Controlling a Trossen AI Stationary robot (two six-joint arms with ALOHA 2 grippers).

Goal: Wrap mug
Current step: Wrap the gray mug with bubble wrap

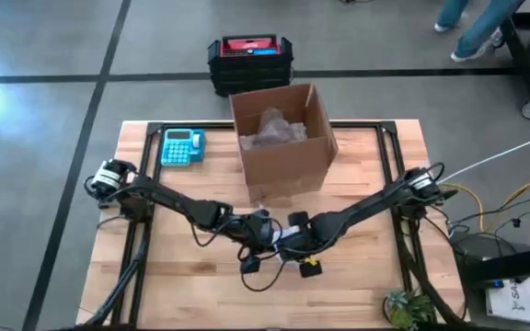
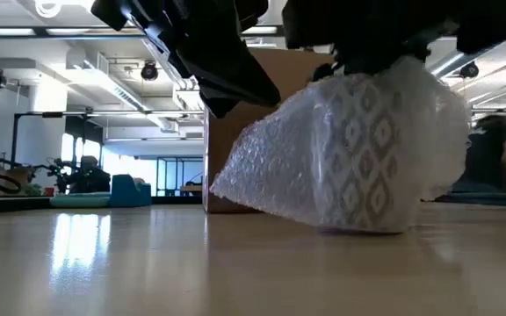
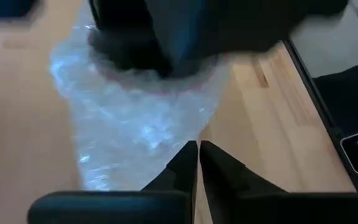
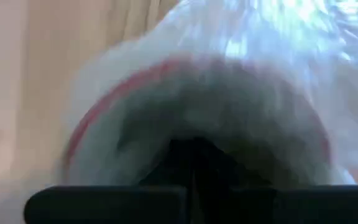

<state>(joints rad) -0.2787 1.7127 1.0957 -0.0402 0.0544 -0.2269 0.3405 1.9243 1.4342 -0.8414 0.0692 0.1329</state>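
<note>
Bubble wrap [image 2: 271,171] drapes a patterned mug [image 2: 363,149] standing upright on the wooden counter [image 1: 191,276], near its centre and just in front of an open cardboard box [image 1: 283,147]. Both arms meet over the mug. The right gripper [image 4: 191,155] presses down at the wrapped mug's rim, its jaws closed together on the wrap there. The left gripper [image 3: 194,155] hangs just beside the mug, jaws shut with only a slit between them, their tips at the edge of the trailing wrap; whether they pinch it cannot be told. A blue calculator [image 1: 182,146] lies near the box, with a black and red case [image 1: 250,60] on the floor beyond.
</note>
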